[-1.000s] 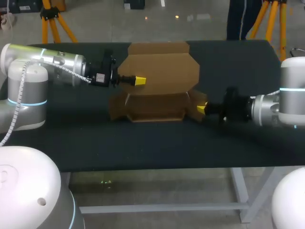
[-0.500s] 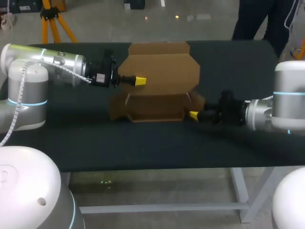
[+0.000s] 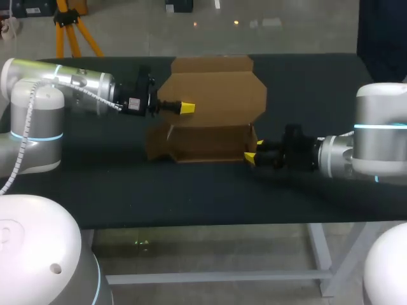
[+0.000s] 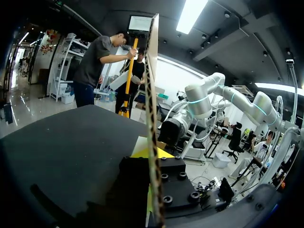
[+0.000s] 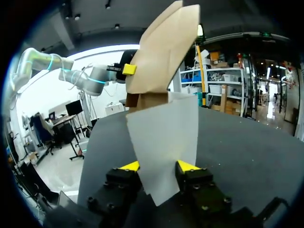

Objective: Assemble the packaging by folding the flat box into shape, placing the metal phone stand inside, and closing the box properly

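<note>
The bench (image 3: 191, 197) had a dark cover, and its near strip lay bare in front of the brown cardboard box (image 3: 206, 145). The box stood about in the middle of the bench and was only half folded. Its low tray part (image 3: 203, 152) was on the cover, with the open side up.

Nearest to the robot, the right arm (image 3: 356, 149) came in low from the right side. The right hand (image 3: 253, 151) was at the right end of the tray. Its two yellow fingertips (image 5: 187, 166) stood apart, so the hand was open. The pale side flap (image 5: 164, 137) of the box faced it; the lower corner of the flap went down between the fingers and lay against them. The hand did not pinch it from two sides. In the head view this flap stood nearly upright at the end of the tray.

Behind the tray, the big lid panel (image 3: 216, 95) rose up, with one more narrow flap (image 3: 213, 63) at its far top edge. The left arm (image 3: 70, 82) reached in from the left, higher than the right one. The left hand (image 3: 184, 108) was closed on the left part of the lid panel. In the left wrist view the panel showed edge-on between the two fingers, one finger on each face.
</note>
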